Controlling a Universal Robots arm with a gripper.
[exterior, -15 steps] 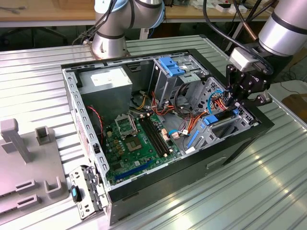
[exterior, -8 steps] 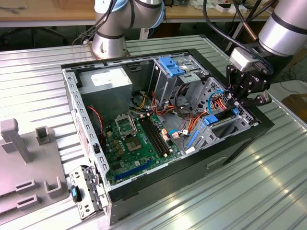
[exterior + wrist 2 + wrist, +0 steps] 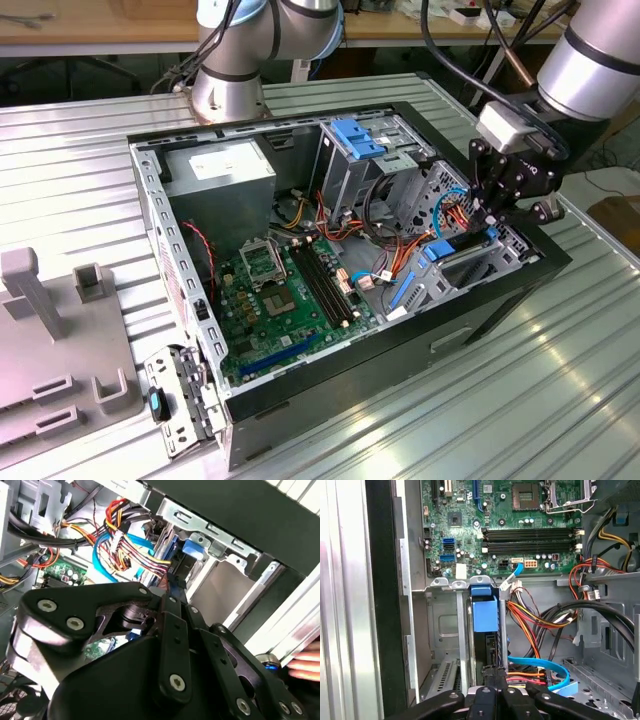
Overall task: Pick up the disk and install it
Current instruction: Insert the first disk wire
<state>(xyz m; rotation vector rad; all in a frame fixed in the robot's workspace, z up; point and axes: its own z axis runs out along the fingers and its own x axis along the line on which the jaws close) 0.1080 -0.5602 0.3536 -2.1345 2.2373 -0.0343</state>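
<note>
The disk (image 3: 458, 246) stands on edge in the drive bay at the open computer case's corner, on the exterior view's right, dark with a blue carrier frame. In the first wrist view the disk (image 3: 485, 614) sits between two metal rails, blue frame end farthest from me. My gripper (image 3: 491, 220) hangs just above it. In both wrist views the fingers come together to a narrow tip, and the gripper (image 3: 491, 676) is shut with its tip against the disk's near edge. The same contact shows in the second wrist view, gripper (image 3: 171, 586) against disk (image 3: 183, 568).
Orange, yellow and blue cables (image 3: 535, 625) crowd beside the bay. The motherboard (image 3: 285, 290), grey power-supply box (image 3: 220, 172) and a drive cage with a blue latch (image 3: 355, 136) fill the case. A grey fixture (image 3: 40, 300) lies at the exterior view's left. A person's hand (image 3: 306, 664) is near the case.
</note>
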